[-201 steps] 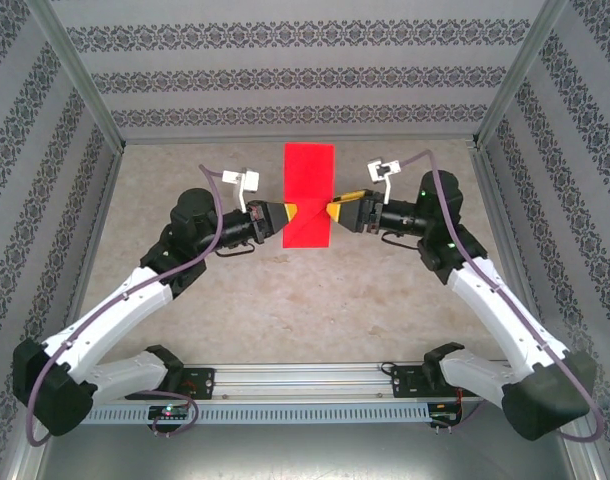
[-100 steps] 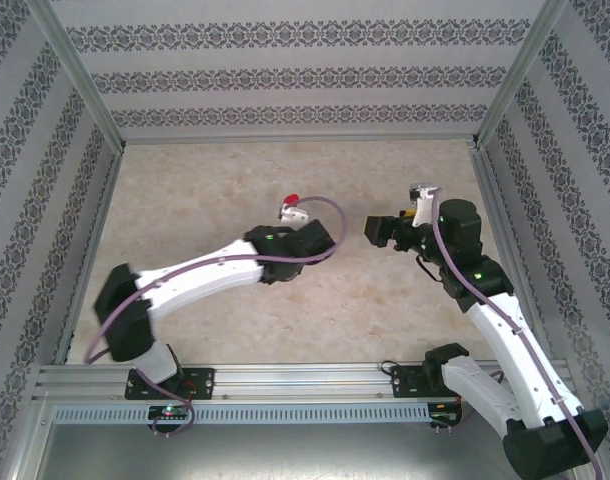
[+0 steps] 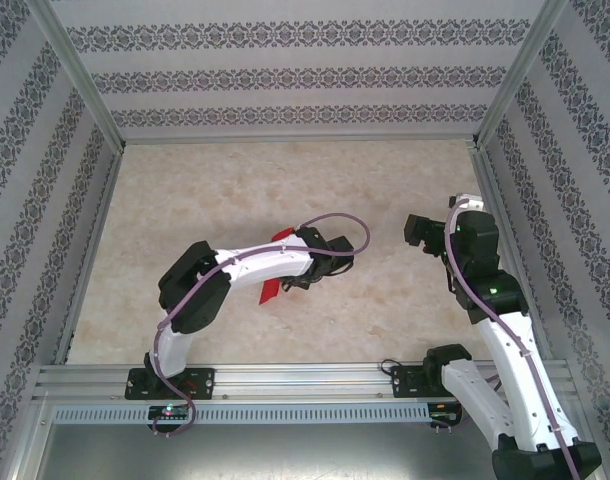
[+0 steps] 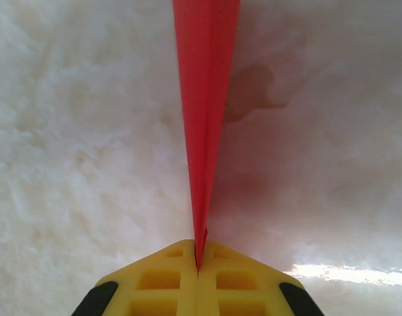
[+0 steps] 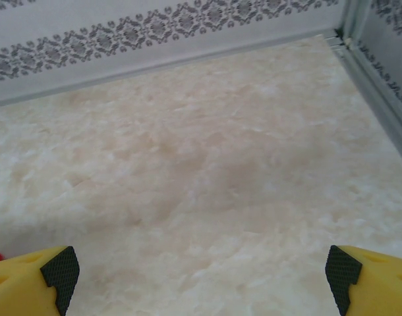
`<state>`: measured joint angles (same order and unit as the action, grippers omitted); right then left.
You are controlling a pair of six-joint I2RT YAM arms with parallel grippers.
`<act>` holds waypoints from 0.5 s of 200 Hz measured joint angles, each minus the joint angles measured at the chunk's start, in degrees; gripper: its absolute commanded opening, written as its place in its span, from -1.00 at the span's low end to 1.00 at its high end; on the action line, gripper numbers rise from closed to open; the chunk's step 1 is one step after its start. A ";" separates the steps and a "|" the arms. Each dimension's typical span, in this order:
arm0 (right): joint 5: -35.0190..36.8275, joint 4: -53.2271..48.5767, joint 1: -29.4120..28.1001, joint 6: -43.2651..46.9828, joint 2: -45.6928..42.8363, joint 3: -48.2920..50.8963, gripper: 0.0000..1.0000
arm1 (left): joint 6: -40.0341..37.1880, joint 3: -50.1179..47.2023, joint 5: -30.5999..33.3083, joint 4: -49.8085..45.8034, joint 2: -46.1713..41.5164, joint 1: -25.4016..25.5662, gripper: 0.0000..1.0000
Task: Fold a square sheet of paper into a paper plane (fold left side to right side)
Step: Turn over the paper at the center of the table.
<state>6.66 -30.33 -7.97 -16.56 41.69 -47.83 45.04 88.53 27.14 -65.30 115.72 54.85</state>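
- Counter (image 3: 285,180): pale, glossy marbled beige, enclosed by walls (image 3: 305,80) with grey ornamental bands and by aluminium corner posts (image 3: 80,75).
- Left gripper (image 4: 198,263): pressed together, pinching the folded red paper (image 4: 204,99) edge-on above mid-counter.
- Right gripper (image 5: 200,270): spread wide over the counter's right side.

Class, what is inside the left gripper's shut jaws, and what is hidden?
The left gripper pinches the folded red paper, seen edge-on against the table. The clamped end is covered by the fingers.
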 measured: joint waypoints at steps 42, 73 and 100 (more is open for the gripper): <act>0.59 -1.05 0.37 -0.20 0.09 0.24 0.95 | -1.95 2.21 -6.60 2.40 2.43 -0.83 -0.79; 0.11 -1.20 0.37 -0.66 0.83 0.83 0.95 | -3.80 3.30 -11.39 5.33 4.20 -1.36 -0.78; -0.76 -1.20 0.37 -1.25 1.92 1.27 0.95 | -5.01 4.20 -14.29 7.63 5.57 -1.77 -0.73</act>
<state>5.89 -31.53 -7.60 -17.80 43.62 -46.57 40.03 92.73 12.84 -57.67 121.30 53.08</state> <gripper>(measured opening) 0.977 0.124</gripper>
